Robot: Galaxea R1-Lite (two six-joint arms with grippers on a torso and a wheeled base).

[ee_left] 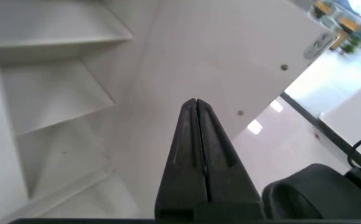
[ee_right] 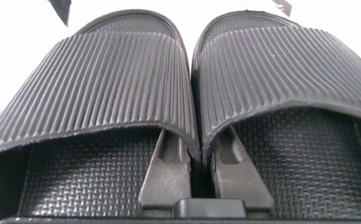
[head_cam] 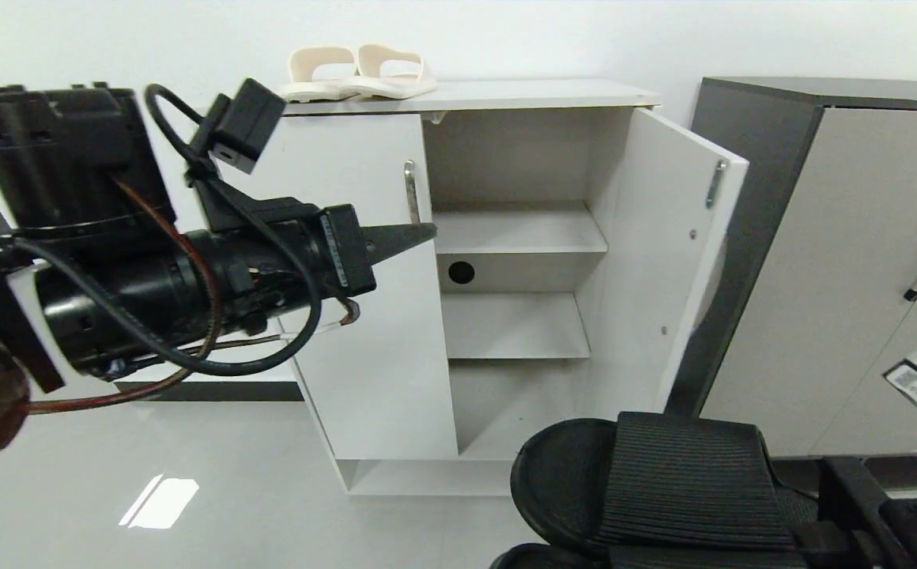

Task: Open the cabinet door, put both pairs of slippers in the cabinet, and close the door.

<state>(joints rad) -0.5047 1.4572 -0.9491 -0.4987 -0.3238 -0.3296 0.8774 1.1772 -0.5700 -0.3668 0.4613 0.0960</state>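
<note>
Between the straps of the pair of black ribbed rubber slippers (ee_right: pixel 124 81), the right gripper (ee_right: pixel 196 146) has one finger (ee_right: pixel 165 171) pushed under each strap. The two fingers are pinched on the inner walls where the slippers meet, so it grips both as one bundle. Seen from the head, that pair (head_cam: pixel 664 482) hangs low and close, in front of the open side of the white laminate cabinet (head_cam: pixel 545 93) and well short of its shelves.

Out from there, the right-hand door (head_cam: pixel 664 261) stands swung wide. It exposes an upper shelf (head_cam: pixel 518 229), a middle shelf (head_cam: pixel 514 324) and the bare cabinet floor (head_cam: pixel 506 427). The left-hand door (head_cam: pixel 364 340) is shut.

The left gripper (head_cam: pixel 419 231) is raised before that shut door, near its slim metal handle (head_cam: pixel 411 194). Its fingers are pressed together on nothing. The pair of cream moulded slippers (head_cam: pixel 360 75) lies on the cabinet's top, toward the left. A grey cabinet with black handles (head_cam: pixel 822 261) stands beside, to the right.

Opening looks finished, and the step in hand is stowing the first pair. The next move calls for carrying the black pair forward into the opening, clear of the open door's edge and level with a shelf. The fingers should part only once the soles rest on the board.
</note>
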